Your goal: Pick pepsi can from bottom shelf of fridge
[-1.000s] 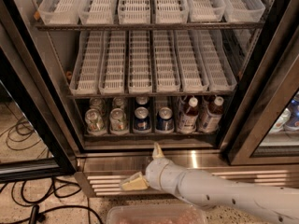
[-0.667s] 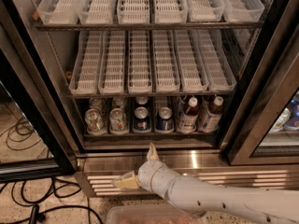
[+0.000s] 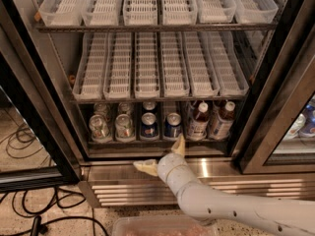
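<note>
Two dark blue pepsi cans (image 3: pixel 149 126) (image 3: pixel 172 125) stand side by side in the middle of the bottom shelf (image 3: pixel 128 143) of the fridge (image 3: pixel 34 92), behind its metal front rail. More cans stand behind them. My gripper (image 3: pixel 161 156) is open and empty, just in front of and slightly below the rail. Its upper fingertip (image 3: pixel 178 145) reaches the rail below the right pepsi can; the lower fingertip (image 3: pixel 144 166) points left over the steel base. My white arm (image 3: pixel 236 213) comes in from the lower right.
Two silver-green cans (image 3: pixel 111 127) stand left of the pepsi cans, two white-capped bottles (image 3: pixel 210 120) to the right. White slotted lane trays (image 3: pixel 160 70) hang low over the shelf. The ribbed steel base panel (image 3: pixel 123 188), black door frames (image 3: pixel 268 87), floor cables (image 3: pixel 29 215) and a bin (image 3: pixel 147 227) lie below.
My gripper has moved forward toward the shelf rail and shifted slightly right, closer to the cans. The cans have not moved.
</note>
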Available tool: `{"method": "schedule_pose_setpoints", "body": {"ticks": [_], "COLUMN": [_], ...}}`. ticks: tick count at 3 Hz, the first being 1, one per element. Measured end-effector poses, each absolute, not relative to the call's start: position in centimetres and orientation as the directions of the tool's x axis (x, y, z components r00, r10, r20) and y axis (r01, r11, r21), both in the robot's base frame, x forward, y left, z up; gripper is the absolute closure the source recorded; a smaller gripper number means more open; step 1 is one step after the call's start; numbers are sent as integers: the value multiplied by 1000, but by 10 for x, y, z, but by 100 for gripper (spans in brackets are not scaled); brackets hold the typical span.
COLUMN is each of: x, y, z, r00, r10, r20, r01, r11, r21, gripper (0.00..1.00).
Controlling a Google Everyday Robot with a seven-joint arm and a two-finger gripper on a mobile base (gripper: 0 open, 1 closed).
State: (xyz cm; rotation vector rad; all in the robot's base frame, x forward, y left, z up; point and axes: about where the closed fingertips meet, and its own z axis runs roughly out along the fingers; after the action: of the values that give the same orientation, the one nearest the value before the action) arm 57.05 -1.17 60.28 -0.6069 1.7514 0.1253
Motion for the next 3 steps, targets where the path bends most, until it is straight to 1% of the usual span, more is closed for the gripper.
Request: {"method": "schedule_pose_setpoints", "body": {"ticks": [1, 3], "x": [577, 577], "y": [-23, -13], "z": [609, 603], "r00": [-136, -98], "r10": [-326, -302], "r20": [-936, -948], "r01": [-410, -384], "r11": [878, 891], "r21": [-246, -243], "gripper": [0, 1]}}
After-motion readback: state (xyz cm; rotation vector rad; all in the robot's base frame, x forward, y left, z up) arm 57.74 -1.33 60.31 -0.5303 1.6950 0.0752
